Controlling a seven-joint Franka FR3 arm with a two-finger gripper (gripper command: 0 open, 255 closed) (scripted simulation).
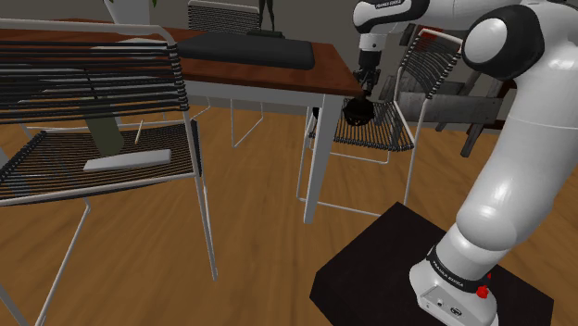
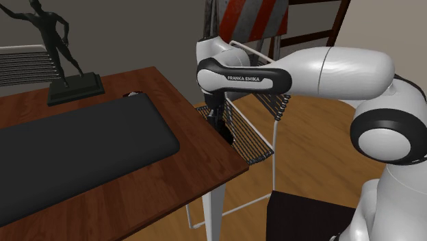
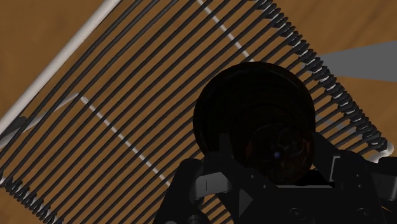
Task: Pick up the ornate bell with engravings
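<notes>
The bell (image 1: 359, 111) is a dark, rounded thing hanging just over the wire seat of a white-framed chair (image 1: 384, 139) beyond the table's corner. My black gripper (image 1: 368, 88) comes down on it from above and is shut on it. In the wrist view the bell (image 3: 248, 102) is a nearly black dome with a brownish inside, clasped between my two fingers (image 3: 213, 175), with the seat's dark wires (image 3: 127, 95) behind it. I cannot tell whether it touches the seat. From the second exterior view my gripper (image 2: 224, 130) reaches down past the table's edge.
A brown table (image 1: 278, 79) carries a long black mat (image 2: 68, 150) and a dark figure statue (image 2: 65, 55). Another wire chair (image 1: 93, 120) with a grey slab on its seat stands near the shoulder view's left. The black stand (image 1: 389, 269) sits on a wooden floor.
</notes>
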